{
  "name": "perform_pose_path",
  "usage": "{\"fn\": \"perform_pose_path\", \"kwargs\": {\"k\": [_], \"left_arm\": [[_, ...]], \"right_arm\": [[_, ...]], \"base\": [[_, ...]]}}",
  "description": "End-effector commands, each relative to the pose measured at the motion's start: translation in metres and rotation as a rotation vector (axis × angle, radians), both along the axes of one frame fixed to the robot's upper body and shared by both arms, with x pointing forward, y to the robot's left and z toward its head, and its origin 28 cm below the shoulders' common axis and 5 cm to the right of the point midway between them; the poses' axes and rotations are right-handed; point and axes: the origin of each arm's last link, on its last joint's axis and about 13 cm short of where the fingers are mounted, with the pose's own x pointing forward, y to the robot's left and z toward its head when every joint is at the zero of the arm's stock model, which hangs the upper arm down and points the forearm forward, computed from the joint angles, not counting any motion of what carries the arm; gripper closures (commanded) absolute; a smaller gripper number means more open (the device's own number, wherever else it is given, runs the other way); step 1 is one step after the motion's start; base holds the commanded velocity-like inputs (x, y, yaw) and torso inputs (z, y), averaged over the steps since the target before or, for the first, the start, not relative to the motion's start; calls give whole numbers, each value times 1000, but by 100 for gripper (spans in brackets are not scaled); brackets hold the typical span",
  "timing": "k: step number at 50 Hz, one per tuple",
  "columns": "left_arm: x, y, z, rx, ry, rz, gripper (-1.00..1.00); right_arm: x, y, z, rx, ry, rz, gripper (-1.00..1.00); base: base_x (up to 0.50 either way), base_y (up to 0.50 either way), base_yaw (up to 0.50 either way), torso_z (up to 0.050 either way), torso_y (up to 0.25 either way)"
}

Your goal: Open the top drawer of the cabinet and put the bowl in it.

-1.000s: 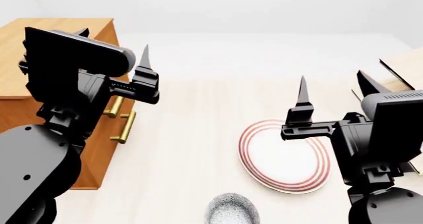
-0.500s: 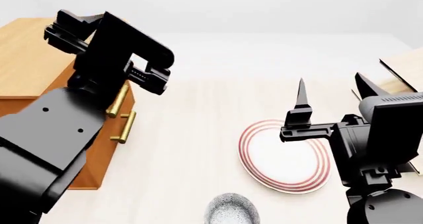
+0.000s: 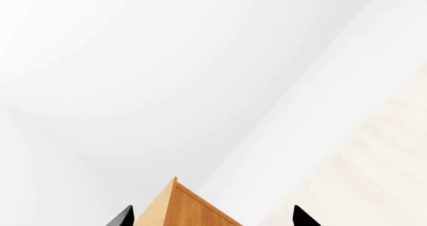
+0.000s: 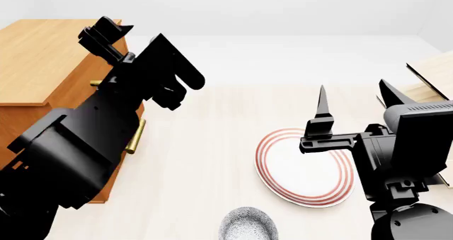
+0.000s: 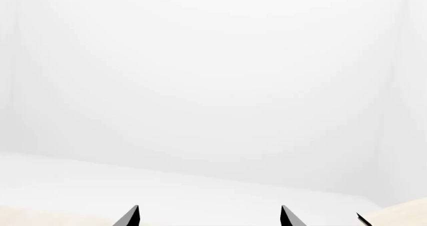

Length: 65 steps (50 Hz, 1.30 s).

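- Left wrist view: the two dark tips of the left tool stand well apart, so it is spread and grasps nothing. Between them shows a top corner of the cabinet; beyond it lie only white wall and pale worktop. No handle shows here.
- Head view: the left tool is raised over the cabinet's top edge, at the left edge of the worktop. The arm hides most of the front; only a bit of one brass handle and a brass end higher up show, so I cannot tell the top drawer itself, though nothing juts out as pulled open. The bowl sits empty at the near edge of the worktop, apart from the red-ringed plate, which is also empty. The right tool hovers over the plate, prongs spread, holding nothing.
- Right wrist view: the right tool's tips stand wide, facing blank wall.
- Judged step: reaching for the top drawer. Next the left tool must drop in front of the cabinet, line its prongs around the uppermost handle and clench before pulling.
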Motion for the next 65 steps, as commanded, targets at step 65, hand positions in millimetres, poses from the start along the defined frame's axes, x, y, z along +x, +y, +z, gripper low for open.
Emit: {"fn": "perform_pose_path", "kwargs": {"k": [65], "left_arm": [[47, -4, -39, 319, 189, 212, -100]], "right_arm": [[2, -1, -12, 25, 18, 14, -100]], "base": [[0, 0, 0, 0, 0]]}}
